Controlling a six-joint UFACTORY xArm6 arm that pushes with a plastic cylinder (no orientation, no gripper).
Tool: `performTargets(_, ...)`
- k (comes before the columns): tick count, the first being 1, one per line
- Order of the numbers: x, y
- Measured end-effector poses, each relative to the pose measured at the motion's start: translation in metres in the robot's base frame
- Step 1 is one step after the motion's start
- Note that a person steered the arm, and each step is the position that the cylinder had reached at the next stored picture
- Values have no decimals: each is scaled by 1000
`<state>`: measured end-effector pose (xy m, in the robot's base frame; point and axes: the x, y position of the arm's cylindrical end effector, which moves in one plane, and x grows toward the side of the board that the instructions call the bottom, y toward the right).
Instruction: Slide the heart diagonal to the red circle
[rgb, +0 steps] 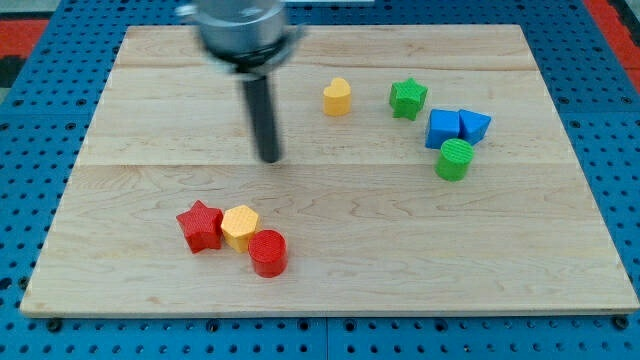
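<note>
The yellow heart (337, 97) lies near the view's top, right of centre. The red circle (268, 252) lies at the lower left, touching a yellow hexagon (239, 226), which touches a red star (200, 226) on its left. My tip (270, 157) is over the board to the left of and below the heart, well above the red circle, touching no block.
A green star (408, 98) lies right of the heart. A blue cube (443, 128), a blue triangle (474, 125) and a green circle (455, 159) cluster at the right. The wooden board (560, 250) sits on a blue pegboard.
</note>
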<state>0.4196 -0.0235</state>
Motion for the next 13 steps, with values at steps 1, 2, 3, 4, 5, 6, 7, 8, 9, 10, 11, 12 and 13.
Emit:
performTargets(1,-36,64)
performTargets(2,-72,42)
performTargets(3,-68,-45)
performTargets(4,-81,-39)
performTargets(5,-81,-22)
performTargets(6,-160,-47)
performTargets(7,-155,33)
performTargets(8,-76,-11)
performTargets(9,-5,-37)
performTargets(10,-48,-63)
performTargets(11,-49,31)
performTargets(12,7,-19)
performTargets(13,30,-42)
